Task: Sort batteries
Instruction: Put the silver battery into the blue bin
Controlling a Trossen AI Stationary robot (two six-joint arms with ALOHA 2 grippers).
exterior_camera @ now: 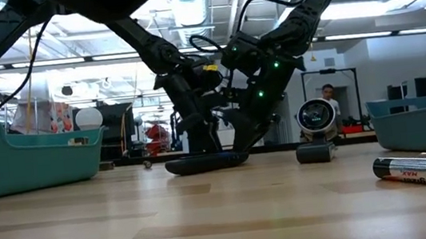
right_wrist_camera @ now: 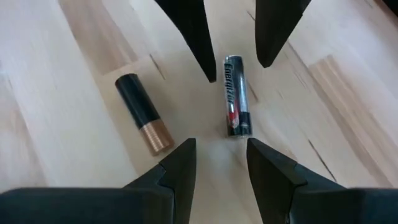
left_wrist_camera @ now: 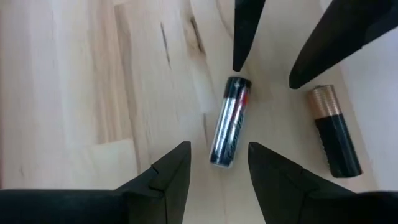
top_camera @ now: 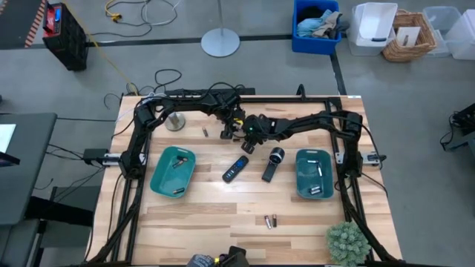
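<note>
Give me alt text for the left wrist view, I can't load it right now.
A silver-and-black cylindrical battery lies on the pale wooden table between the open left gripper and the right gripper opposite. A black-and-copper battery lies beside it, apart.

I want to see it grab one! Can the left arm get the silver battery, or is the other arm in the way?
Probably yes. The left gripper hangs open right over the silver battery, jaws either side. But the right gripper is crowding the same battery from the opposite end, so they might bump.
</note>
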